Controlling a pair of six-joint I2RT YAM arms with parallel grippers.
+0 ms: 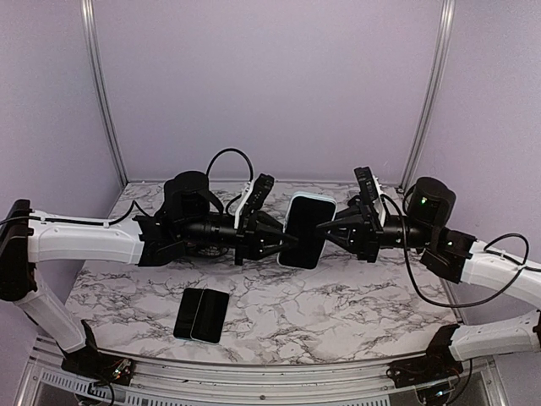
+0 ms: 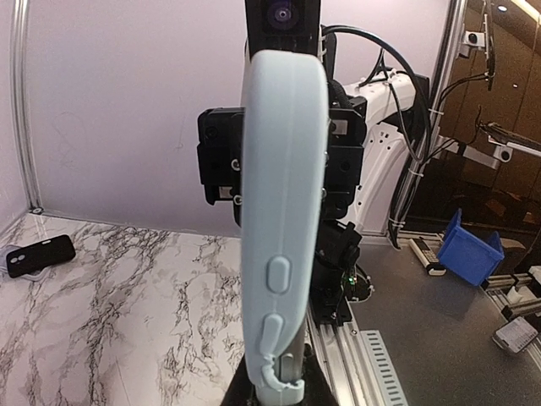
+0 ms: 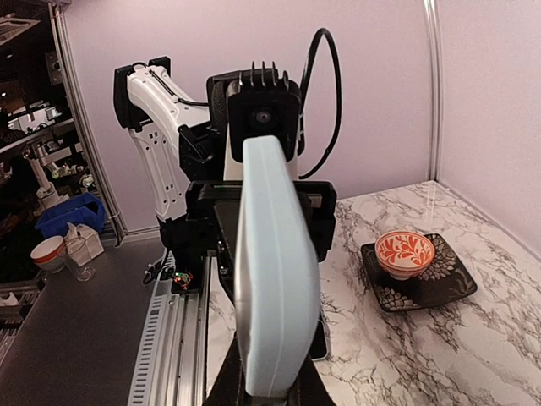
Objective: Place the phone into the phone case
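1. Near left: two dark flat slabs (image 1: 203, 315) lie side by side, touching, on the marble bench (image 1: 355, 304).
2. Left, toward the far side: a red-patterned bowl (image 3: 405, 252) stands on a black square plate (image 3: 439, 288), seen only from the right wrist.
3. Left jaws (image 1: 281, 240): I hold them clenched on the left long edge of the light-blue phone case (image 1: 310, 199). From my left wrist the case (image 2: 283, 211) stands edge-on with its two button covers facing the camera. Its lowest corner looks bent out of shape.
4. Centre: the phone case hangs in the air above the bench, upright and slightly tilted, between my two arms. A dark glossy panel fills its open face and looks like the phone (image 1: 300, 233). I cannot tell whether it is fully seated.
5. Right jaws (image 1: 321, 227): I hold them clenched on the case's right long edge. From my right wrist the case (image 3: 270, 271) is again edge-on.
6. Far right corner: a black cover (image 2: 38, 254) with camera cut-outs lies flat on the bench, seen only from the left wrist.
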